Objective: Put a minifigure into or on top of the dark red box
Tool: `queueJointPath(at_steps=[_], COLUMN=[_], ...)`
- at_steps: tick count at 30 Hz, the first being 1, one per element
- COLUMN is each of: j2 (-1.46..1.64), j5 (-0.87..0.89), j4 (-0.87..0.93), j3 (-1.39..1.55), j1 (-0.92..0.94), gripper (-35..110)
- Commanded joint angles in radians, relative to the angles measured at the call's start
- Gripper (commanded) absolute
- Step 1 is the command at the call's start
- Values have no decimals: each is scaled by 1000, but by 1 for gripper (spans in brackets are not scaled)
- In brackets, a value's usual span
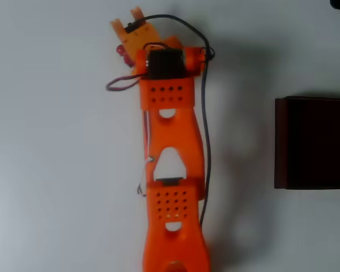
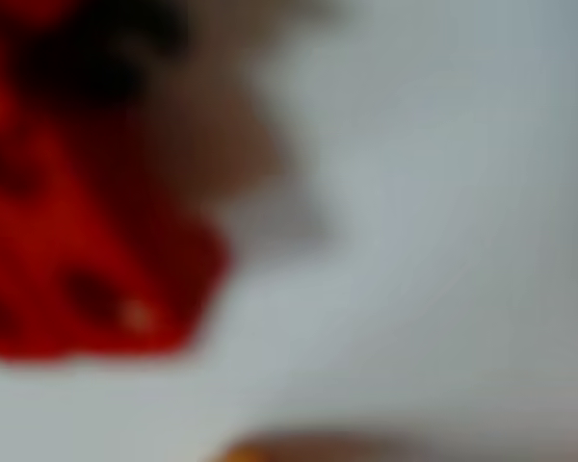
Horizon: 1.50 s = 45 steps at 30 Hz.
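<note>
Red minifigure [image 1: 120, 50] at jaws, grip unclear | dark red box [image 1: 313, 143] well apart, right

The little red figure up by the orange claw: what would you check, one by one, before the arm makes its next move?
1. Figure located: ok. A small red bit shows at the left side of the gripper in the overhead view; the wrist view has a big red blur close to the lens.
2. Figure firmly gripped: cannot tell. The arm hides the contact and the wrist view is out of focus.
3. Box in place: ok, at the right edge, cut off by the frame.
4. Box open to receive: ok, a dark interior faces up.
5. Table between gripper and box free of things: ok.
</note>
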Motion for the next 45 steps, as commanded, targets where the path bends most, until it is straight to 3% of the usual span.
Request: queueJointPath(at_steps=[1,15,33,45], j2=[37,-75,-75,-91], j5=[69,-20,-324,-354], j4=[21,20,-106,-143], j3=[26,-207,-247,-247], j1=[-61,-92,-57,-87], gripper=[20,20,21,21])
